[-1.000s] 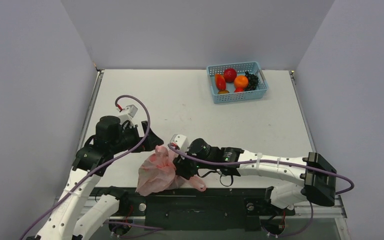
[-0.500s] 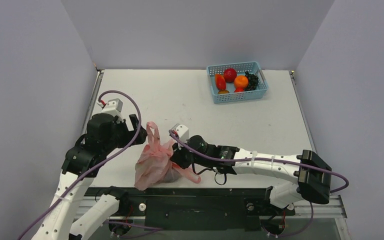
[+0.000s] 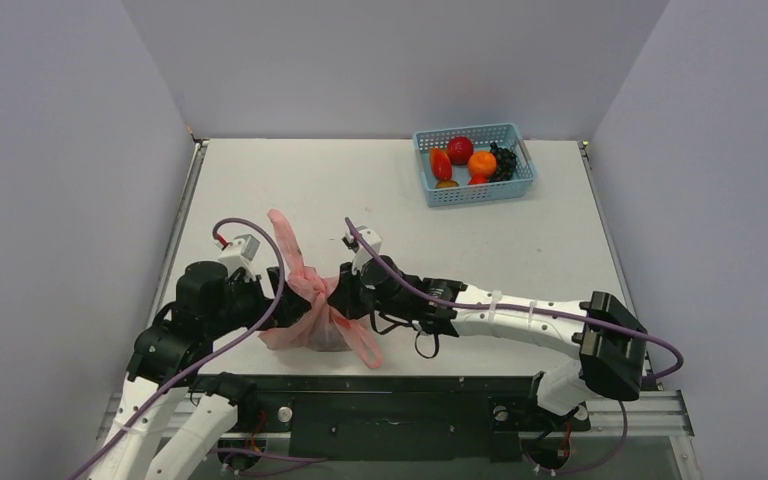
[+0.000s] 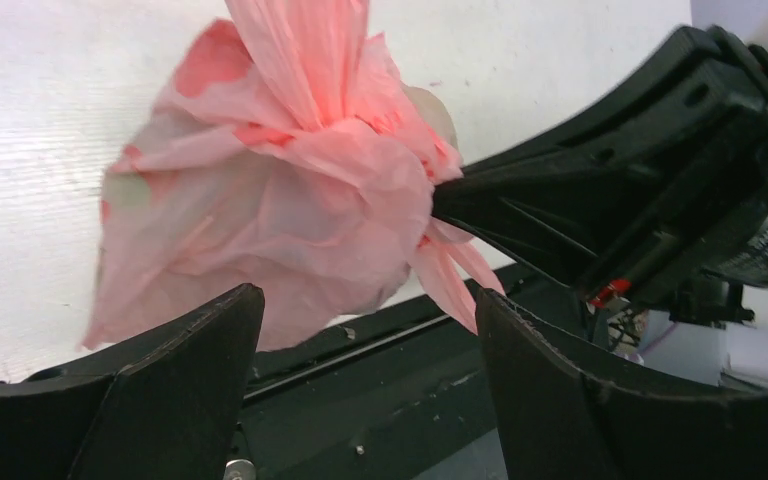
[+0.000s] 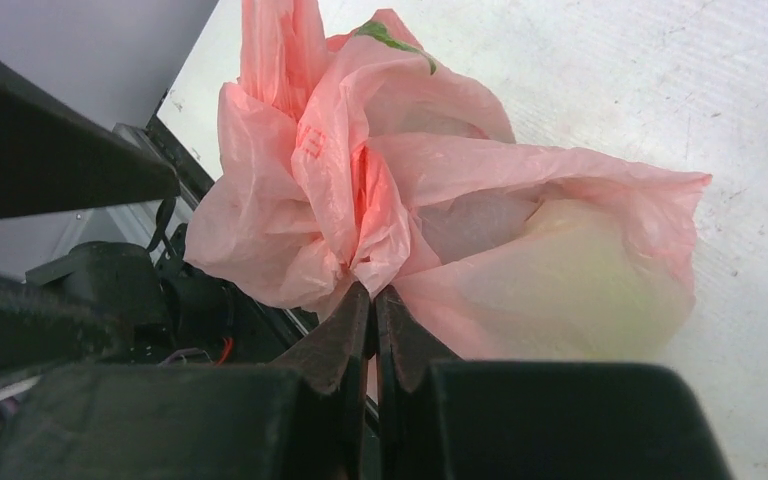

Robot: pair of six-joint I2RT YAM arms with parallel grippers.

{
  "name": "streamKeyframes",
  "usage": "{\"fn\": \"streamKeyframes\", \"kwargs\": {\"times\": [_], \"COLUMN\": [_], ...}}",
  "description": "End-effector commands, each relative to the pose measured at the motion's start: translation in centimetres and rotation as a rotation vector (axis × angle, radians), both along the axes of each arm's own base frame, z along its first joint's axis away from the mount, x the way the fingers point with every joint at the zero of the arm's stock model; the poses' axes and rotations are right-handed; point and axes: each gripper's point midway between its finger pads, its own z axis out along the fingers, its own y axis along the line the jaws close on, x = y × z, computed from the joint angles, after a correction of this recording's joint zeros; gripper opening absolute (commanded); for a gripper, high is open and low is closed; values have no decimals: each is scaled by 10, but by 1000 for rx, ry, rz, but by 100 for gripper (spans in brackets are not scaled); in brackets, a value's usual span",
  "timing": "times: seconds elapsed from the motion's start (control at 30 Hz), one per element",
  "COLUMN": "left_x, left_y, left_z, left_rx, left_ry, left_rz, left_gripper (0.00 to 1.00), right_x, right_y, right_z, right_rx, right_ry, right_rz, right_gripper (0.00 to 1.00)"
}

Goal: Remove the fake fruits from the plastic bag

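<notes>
The pink plastic bag (image 3: 310, 318) lies bunched on the table near the front edge, one loop handle (image 3: 282, 232) standing up and another (image 3: 365, 345) trailing forward. My right gripper (image 5: 372, 292) is shut on a gathered fold of the bag (image 5: 360, 200); it also shows in the top view (image 3: 340, 298). A pale yellow-green fruit (image 5: 580, 290) shows dimly through the plastic; the other fruits inside are hidden. My left gripper (image 4: 365, 295) is open, its fingers (image 4: 190, 345) on either side of the bag's lower part (image 4: 260, 230) without touching it, left of the bag in the top view (image 3: 278, 306).
A light blue mesh basket (image 3: 426, 142) at the back right holds a round red fruit (image 3: 460, 149), a round orange fruit (image 3: 481, 163) and a dark grape bunch (image 3: 504, 162). The table's front edge and black rail (image 3: 390, 385) lie just below the bag.
The bag has been pulled away from the front edge, farther onto the table, by my right gripper. One handle now stands up. My left gripper is still at the bag's left side.
</notes>
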Motion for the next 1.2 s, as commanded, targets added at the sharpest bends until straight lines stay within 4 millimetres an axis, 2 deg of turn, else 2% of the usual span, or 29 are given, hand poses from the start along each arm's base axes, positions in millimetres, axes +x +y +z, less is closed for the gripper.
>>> {"fn": "streamKeyframes", "kwargs": {"times": [0.0, 0.2, 0.37, 0.5, 0.57, 0.63, 0.67, 0.73, 0.77, 0.93, 0.97, 1.03, 1.17], "left_x": [-2, 18, 37, 41, 43, 49, 51, 58, 60, 73, 73, 77, 79], "left_y": [-24, -25, -17, -25, -29, -31, -31, -31, -33, -33, -30, -26, -19], "left_z": [15, -2, -28, -36, -38, -39, -41, -41, -39, -37, -44, -48, -40], "left_rx": [-90, -1, 116, 103, 89, 87, 92, 103, 99, 129, 146, 159, 175], "left_ry": [-72, -30, 65, 89, 91, 79, 81, 63, 52, -29, -32, -68, -121], "left_rz": [-133, -165, -132, -176, -184, -180, -177, -180, -189, -208, -197, -176, -140], "left_gripper": [76, 74, 70, 55, 44, 30, 18, 5, 1, 0, 0, 0, 0], "right_x": [12, 9, 8, 9, 10, 9, 8, 9, 10, 18, 19, 18, 14], "right_y": [16, 30, 29, 25, 24, 23, 23, 18, 14, 1, 1, 1, 2], "right_z": [28, 36, 42, 47, 45, 44, 43, 39, 37, 16, 14, 10, 4], "right_rx": [112, 161, 155, 164, 165, 166, 163, 143, 132, 72, 70, 57, 28], "right_ry": [40, 46, 26, 5, 4, 3, 1, -9, -17, -2, 5, 17, 45], "right_rz": [-56, -11, 14, 5, -1, 7, 13, 11, 8, -2, 7, 28, 67], "right_gripper": [0, 0, 0, 0, 0, 0, 0, 0, 0, 0, 0, 0, 0]}}
